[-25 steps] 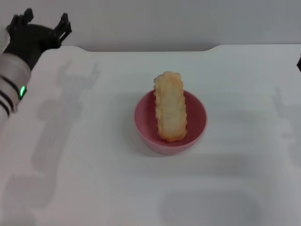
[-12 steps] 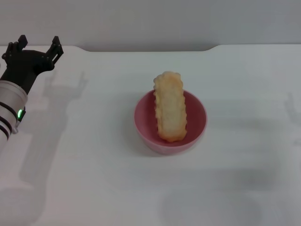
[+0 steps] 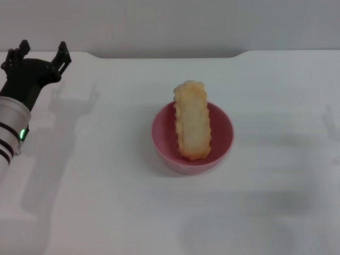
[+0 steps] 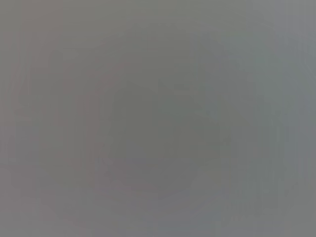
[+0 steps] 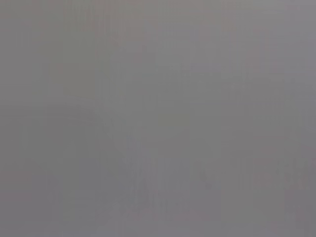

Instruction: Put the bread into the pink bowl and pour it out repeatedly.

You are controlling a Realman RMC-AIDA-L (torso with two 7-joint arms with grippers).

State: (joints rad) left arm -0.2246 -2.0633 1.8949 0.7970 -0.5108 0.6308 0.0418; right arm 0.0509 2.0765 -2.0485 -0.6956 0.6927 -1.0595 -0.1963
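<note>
The round, deep, glossy pink bowl (image 3: 192,139) stands on the white table (image 3: 106,202), and the long toy bread (image 3: 192,120) with its pale rough side up lies in it — its far end rises over the bowl's far rim. Far to the left of the bowl and beyond it, the left gripper (image 3: 40,51) hangs with its black fingers spread wide, holding nothing.

Plain white table (image 3: 106,202), grey wall (image 3: 170,21) behind far edge.
</note>
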